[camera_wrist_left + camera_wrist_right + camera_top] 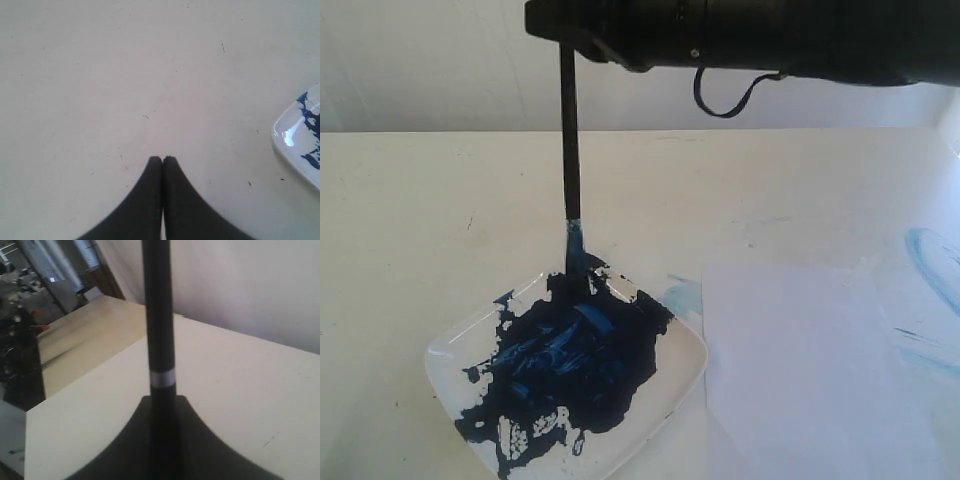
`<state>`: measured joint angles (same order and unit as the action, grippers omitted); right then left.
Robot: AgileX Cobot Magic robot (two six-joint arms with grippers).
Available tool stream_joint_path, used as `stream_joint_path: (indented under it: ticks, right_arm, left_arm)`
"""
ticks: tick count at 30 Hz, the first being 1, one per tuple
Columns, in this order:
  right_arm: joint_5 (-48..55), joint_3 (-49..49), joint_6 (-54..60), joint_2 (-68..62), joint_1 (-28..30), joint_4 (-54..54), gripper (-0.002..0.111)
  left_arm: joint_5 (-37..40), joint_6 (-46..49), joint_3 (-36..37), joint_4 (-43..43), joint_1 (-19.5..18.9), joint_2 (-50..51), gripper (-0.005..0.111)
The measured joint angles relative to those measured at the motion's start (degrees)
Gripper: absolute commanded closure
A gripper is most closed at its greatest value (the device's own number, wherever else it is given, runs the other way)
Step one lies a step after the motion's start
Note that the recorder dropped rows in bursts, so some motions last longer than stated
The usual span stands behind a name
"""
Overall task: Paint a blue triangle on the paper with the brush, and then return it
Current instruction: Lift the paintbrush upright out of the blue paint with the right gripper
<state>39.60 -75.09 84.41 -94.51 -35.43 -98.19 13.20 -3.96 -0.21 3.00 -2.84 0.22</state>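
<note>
The dish, nearest, holds a paint puddle, with the paper just beside it; at the dish's far edge the light, stiff brush stands tip-down in paint, pinched high on its probably slick handle by the right gripper, while the left gripper hovers beside the dish, fingers together and empty.
</note>
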Motion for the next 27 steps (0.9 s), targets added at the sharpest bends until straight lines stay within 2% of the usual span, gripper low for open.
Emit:
stream_joint_path:
  ticks: [4,12,15,19,23,25,27]
  right_arm:
    - [4.3,-0.1,2.7,-3.1,0.1,-0.7,0.108]
    - [3.1,-0.1,4.6,-5.8,0.1,-0.7,0.108]
    - [3.5,-0.1,10.6,-5.8,0.3,-0.8,0.108]
    - [10.9,-0.1,18.9,-5.8,0.7,-1.1,0.108]
    - [18.5,1.5,22.2,-5.8,2.1,-1.5,0.108]
    - [21.2,3.1,23.2,-5.8,3.9,-1.5,0.108]
    - [26.5,5.0,24.8,-5.8,8.2,-1.5,0.108]
  left_arm:
    - [0.0,0.0,0.0,0.0,0.0,0.0,0.107]
    - [0.0,0.0,0.0,0.0,0.0,0.0,0.107]
    - [0.0,0.0,0.0,0.0,0.0,0.0,0.107]
    - [0.0,0.0,0.0,0.0,0.0,0.0,0.107]
    - [0.0,0.0,0.0,0.0,0.0,0.0,0.107]
    - [0.0,0.0,0.0,0.0,0.0,0.0,0.107]
    - [0.0,0.0,0.0,0.0,0.0,0.0,0.107]
